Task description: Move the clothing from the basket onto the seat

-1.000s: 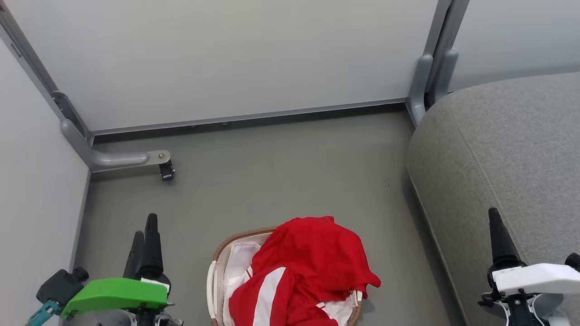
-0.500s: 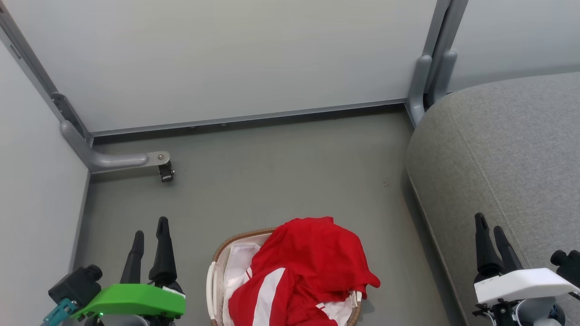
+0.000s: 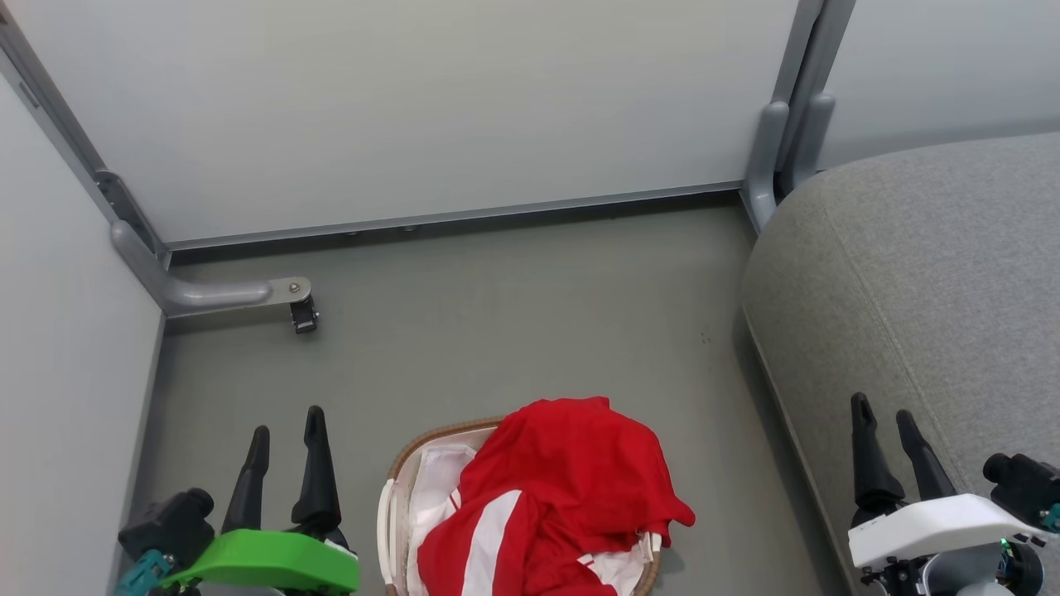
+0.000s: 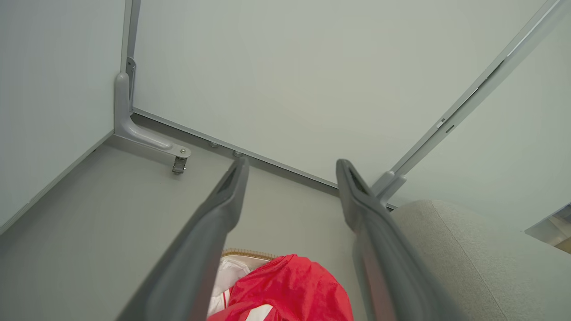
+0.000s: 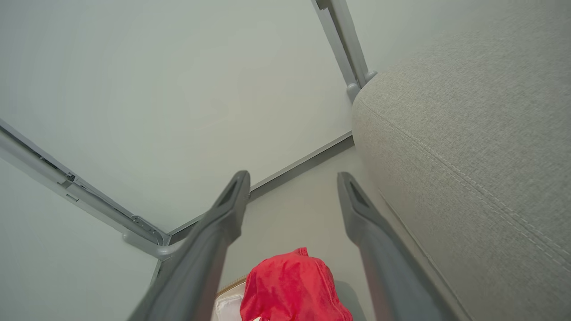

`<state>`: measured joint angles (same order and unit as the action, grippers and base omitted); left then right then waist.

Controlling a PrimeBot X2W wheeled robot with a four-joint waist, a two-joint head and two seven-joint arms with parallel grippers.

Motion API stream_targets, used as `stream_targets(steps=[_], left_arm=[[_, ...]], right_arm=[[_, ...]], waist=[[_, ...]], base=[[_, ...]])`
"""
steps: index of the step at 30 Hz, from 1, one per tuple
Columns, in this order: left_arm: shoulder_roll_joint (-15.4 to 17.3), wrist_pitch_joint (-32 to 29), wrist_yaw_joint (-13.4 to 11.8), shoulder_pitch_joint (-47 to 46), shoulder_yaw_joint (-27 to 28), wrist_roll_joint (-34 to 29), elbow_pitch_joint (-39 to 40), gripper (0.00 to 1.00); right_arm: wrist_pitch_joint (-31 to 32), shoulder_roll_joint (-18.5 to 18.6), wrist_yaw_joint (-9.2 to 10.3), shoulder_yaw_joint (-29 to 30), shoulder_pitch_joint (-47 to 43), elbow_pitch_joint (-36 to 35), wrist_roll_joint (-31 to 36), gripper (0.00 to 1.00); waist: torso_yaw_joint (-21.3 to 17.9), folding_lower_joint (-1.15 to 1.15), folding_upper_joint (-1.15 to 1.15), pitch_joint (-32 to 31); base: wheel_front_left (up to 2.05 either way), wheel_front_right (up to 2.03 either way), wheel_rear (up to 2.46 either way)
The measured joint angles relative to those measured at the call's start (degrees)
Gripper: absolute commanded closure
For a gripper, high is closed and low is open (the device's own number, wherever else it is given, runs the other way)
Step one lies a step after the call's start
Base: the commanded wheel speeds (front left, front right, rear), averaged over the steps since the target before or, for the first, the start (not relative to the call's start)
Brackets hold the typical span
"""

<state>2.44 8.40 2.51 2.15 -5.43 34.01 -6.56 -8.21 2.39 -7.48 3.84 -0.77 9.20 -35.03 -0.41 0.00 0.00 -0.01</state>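
Red clothing (image 3: 563, 497) with white stripes is heaped in the oval basket (image 3: 431, 434), which stands on the floor at the bottom centre of the head view; its white liner shows at the left. The clothing (image 4: 290, 290) (image 5: 292, 285) also shows low in both wrist views. The grey seat (image 3: 936, 273) (image 4: 468, 258) (image 5: 468, 133) rises to the right of the basket. My left gripper (image 3: 288, 422) hangs open left of the basket, nothing between its fingers. In front of the seat's edge, my right gripper (image 3: 883, 410) is open and empty too.
Pale partition panels close off the back and left, with a grey metal foot and castor (image 3: 302, 314) on the floor at the left. An upright metal post (image 3: 787, 141) stands at the back beside the seat. Grey floor lies between the basket and the panels.
Both grippers have turned, so their two fingers now show side by side and spread. The left one has shifted right toward the basket, the right one left. Clothing and basket have not moved.
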Motion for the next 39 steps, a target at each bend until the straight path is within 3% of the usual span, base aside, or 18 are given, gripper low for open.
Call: stream_targets(steps=[39], left_arm=[[0.2,4.9,-1.8,1.0,-4.4,-16.6,-4.1,0.0]], right_arm=[[-5.0,0.2,-0.01,-1.7,-0.7,0.8,20.7,0.0]], waist=[[1.2,0.0,0.0,0.6]], base=[[0.0,0.0,0.0]])
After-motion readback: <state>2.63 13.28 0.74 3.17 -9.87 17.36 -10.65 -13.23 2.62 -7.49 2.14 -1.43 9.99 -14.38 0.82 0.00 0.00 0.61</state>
